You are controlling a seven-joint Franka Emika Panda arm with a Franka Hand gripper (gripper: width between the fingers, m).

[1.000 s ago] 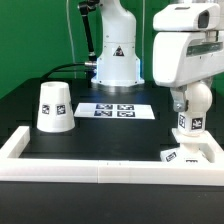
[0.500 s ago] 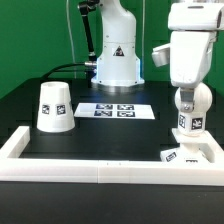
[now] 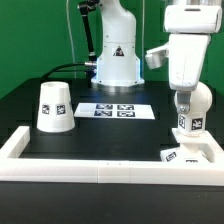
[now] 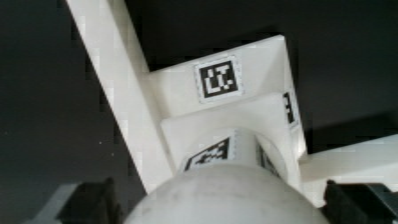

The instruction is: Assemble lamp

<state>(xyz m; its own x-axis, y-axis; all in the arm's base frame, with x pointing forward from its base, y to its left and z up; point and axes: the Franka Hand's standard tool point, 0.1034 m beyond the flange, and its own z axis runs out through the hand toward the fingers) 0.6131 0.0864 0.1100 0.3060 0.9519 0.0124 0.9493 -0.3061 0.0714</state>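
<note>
The lamp bulb (image 3: 187,121) stands upright on the flat angular lamp base (image 3: 191,154) at the front corner on the exterior view's right. My gripper (image 3: 190,100) hangs straight over the bulb, its fingers on either side of the round top with small gaps, open. In the wrist view the bulb (image 4: 222,195) fills the space between the dark fingers (image 4: 79,205), my gripper (image 4: 222,208) is centred on it, and the tagged base (image 4: 222,85) lies beneath. The tapered shade (image 3: 53,106) stands alone on the exterior view's left.
A white rail (image 3: 100,166) borders the black table at the front and sides; it shows in the wrist view (image 4: 111,70) beside the base. The marker board (image 3: 117,111) lies mid-table. The robot pedestal (image 3: 115,62) stands behind it.
The hand has turned about its vertical axis above the bulb. The bulb's tag and the base have kept the same position.
</note>
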